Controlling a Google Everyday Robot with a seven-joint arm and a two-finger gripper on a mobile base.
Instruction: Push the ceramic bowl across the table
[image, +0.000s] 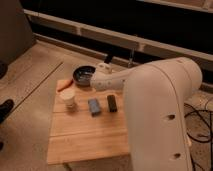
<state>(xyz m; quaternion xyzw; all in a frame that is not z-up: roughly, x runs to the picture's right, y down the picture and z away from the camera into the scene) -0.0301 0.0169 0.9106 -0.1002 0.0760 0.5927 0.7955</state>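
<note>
- Step in hand, as you would judge it: the push on the ceramic bowl (83, 76) is not yet set up or begun. The bowl sits at the far left corner of the table (85, 142), close to the far edge.
- The gripper (99, 75) is at the tip of the white arm (160, 110), in the air over the table's far edge and right beside the bowl's right rim. You cannot tell whether it touches or a sliver of gap remains.
- You also cannot tell whether the gripper is spread or closed, because the wrist hides it.
- Next move: set the tip low against the rim and drive level, so the bowl slides rather than tips. A push from this side sends it left, where little tabletop remains, so mind that edge.
- Bystanders:
  - cream cup (70, 99) by the left edge
  - orange item (64, 84) just left of the bowl
  - blue-grey block (94, 106) and dark block (112, 103) mid-table, both clear of the gripper
</note>
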